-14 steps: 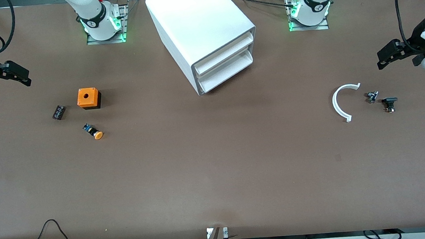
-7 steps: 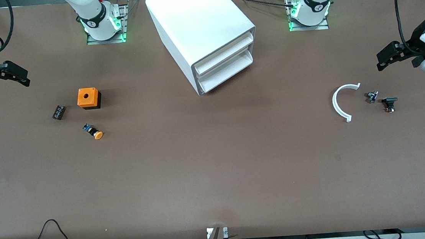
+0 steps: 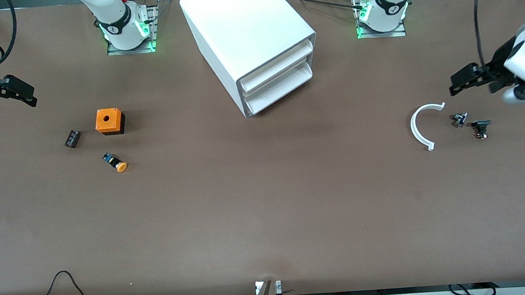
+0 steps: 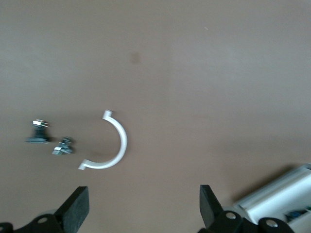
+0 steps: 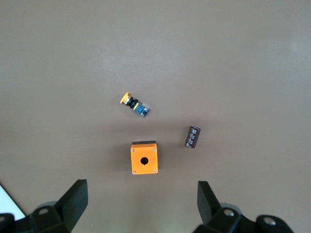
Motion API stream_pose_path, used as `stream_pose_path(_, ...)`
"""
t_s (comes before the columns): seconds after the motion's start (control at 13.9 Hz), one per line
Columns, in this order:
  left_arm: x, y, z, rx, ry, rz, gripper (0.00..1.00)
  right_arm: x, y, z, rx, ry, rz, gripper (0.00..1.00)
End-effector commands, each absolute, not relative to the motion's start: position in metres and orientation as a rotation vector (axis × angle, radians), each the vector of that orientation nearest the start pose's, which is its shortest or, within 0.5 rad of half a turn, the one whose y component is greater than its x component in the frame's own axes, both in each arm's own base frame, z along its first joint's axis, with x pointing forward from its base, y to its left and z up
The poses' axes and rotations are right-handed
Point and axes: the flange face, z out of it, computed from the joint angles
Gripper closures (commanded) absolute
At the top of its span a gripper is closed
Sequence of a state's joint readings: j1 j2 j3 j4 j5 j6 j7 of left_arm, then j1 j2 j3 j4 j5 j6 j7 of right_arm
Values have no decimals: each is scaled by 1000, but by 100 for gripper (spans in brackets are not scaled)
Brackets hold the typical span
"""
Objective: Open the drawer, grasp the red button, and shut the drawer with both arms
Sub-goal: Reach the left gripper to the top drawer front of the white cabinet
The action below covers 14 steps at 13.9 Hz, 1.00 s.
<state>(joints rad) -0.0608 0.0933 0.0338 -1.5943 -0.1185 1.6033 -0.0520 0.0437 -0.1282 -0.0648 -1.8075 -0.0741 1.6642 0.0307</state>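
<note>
You see both grippers, left (image 3: 457, 84) and right (image 3: 26, 95), jaws open, over tabletop (image 3: 267, 204) ends; drawer (image 3: 279, 93) closed.

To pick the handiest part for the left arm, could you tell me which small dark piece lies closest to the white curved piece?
The smaller grey-black piece, beside the white curved piece; the black piece lies farther from it.

White drawer (image 3: 282, 96) (lower of two), shut in cabinet (image 3: 243, 30), mid-table
</note>
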Motion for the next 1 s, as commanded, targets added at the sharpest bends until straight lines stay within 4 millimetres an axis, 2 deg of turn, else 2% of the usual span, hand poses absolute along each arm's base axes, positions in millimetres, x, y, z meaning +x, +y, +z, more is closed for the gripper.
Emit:
stream_pose_path(0.0, 590, -44, 505, -3360, -58, 347, 0, 513, -21, 592, -3189, 68, 20, 0)
stream_pose_path(0.22, 595, -67, 454, -3470, -109, 533, 0, 513, -18, 596, -3197, 58, 0, 0)
stream_pose_path(0.43, 590, -97, 388, -3426, -59, 767, 0, 514, -19, 597, -3196, 62, -5, 0)
stream_pose_path(0.5, 588, -102, 382, -3423, -51, 805, 0, 514, -19, 596, -3196, 60, -2, 0)
stream_pose_path(0.65, 575, -133, 346, -3477, 131, 946, 0, 514, -16, 595, -3197, 50, 10, 0)
stream_pose_path(0.72, 567, -141, 322, -3515, 177, 1032, 0, 513, -17, 594, -3193, 53, 15, 0)
stream_pose_path(0.86, 544, -163, 283, -3630, 132, 1139, 0, 514, -17, 593, -3190, 56, 17, 0)
stream_pose_path(0.93, 533, -178, 272, -3668, 148, 1162, 0, 514, -17, 594, -3190, 56, 15, 0)
